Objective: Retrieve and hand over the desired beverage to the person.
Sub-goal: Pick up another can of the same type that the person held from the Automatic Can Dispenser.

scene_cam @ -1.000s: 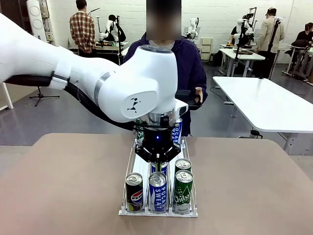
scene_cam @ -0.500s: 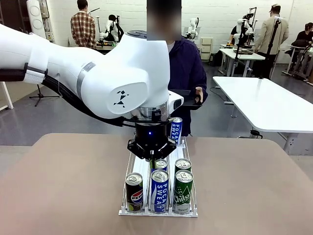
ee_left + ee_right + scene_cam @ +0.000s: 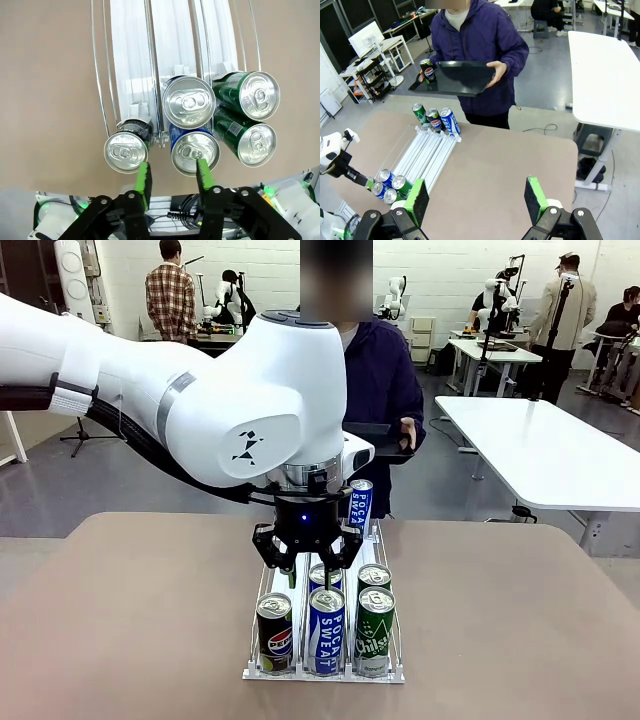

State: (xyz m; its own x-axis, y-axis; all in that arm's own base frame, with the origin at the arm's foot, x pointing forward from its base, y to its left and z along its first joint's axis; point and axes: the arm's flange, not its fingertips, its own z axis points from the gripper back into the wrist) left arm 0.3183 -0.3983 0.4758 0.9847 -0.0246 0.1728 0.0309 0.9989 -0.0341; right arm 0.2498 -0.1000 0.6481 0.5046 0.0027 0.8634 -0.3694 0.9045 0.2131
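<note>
A wire rack (image 3: 262,585) on the table holds drink cans. Its near end carries a Pepsi can (image 3: 274,632), a blue Pocari Sweat can (image 3: 326,628) and a green can (image 3: 375,630), with two more cans behind them. My left gripper (image 3: 308,578) hangs open just above the Pepsi and Pocari cans. From the left wrist, the left gripper (image 3: 172,175) has one pad beside the Pepsi top (image 3: 125,152) and the other over the Pocari top (image 3: 195,151). The person (image 3: 480,45) holds a black tray (image 3: 457,77) with a Pepsi can (image 3: 427,70) on it. My right gripper (image 3: 476,197) is open and holds nothing.
Three more cans (image 3: 434,120) stand at the rack's far end, near the person. The brown table (image 3: 120,620) is bare on both sides of the rack. A white table (image 3: 540,450) stands at the right, beyond it. Other people work at tables in the background.
My left gripper was shut and low over the second-row cans. It has since opened and drawn back over the front row, between the Pepsi and Pocari cans.
</note>
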